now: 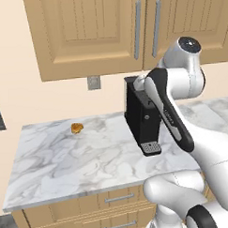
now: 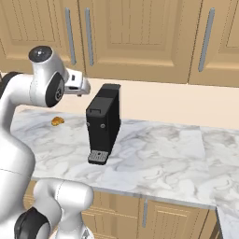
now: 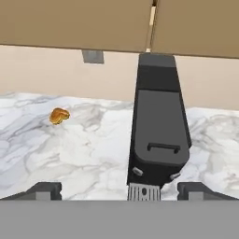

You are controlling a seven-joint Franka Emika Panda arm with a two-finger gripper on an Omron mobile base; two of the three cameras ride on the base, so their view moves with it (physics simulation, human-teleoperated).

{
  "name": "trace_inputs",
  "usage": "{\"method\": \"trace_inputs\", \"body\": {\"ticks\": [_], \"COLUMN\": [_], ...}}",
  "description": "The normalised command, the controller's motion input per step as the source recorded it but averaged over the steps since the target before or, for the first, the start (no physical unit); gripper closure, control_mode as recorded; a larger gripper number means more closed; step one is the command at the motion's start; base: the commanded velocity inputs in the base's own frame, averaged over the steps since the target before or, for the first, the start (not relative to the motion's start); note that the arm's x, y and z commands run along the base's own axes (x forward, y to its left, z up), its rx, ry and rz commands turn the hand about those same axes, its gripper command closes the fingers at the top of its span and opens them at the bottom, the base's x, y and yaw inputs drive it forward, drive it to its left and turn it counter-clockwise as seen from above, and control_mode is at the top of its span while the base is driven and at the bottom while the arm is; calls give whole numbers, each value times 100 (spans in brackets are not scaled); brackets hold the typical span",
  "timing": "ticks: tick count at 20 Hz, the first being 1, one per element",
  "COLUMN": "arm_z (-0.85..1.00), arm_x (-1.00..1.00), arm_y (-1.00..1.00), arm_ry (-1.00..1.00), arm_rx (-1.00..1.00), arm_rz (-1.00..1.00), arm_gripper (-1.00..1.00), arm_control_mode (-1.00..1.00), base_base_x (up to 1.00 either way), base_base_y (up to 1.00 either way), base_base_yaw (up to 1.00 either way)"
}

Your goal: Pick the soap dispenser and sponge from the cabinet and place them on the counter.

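My tool wide, empty, over counter; cabinet doors shut; risk: arm clips coffee machine reaching up.

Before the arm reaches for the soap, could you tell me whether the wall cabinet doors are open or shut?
Shut. The cabinet doors lie flush with their frames, bar handles side by side, and no inner shelf shows.

Base views flank arm; hand view nearer; all share coffee machine, counter.
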Motion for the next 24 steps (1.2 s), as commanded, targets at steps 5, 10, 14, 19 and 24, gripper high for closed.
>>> {"method": "trace_inputs", "body": {"ticks": [5,10,14,19,24], "arm_z": [47,36,16,4,13], "arm_x": [0,-8,-23,-16,4], "arm_y": [14,6,0,0,7], "arm_ry": [-31,-31,-27,-22,-24], "arm_rx": [0,2,4,3,1], "arm_rz": [2,4,6,3,0], "arm_gripper": [-100,-100,-100,-100,-100], "arm_control_mode": [-100,-100,-100,-100,-100], "base_base_x": [0,0,0,0,0], "base_base_y": [0,0,0,0,0], "base_base_yaw": [0,0,0,0,0]}}
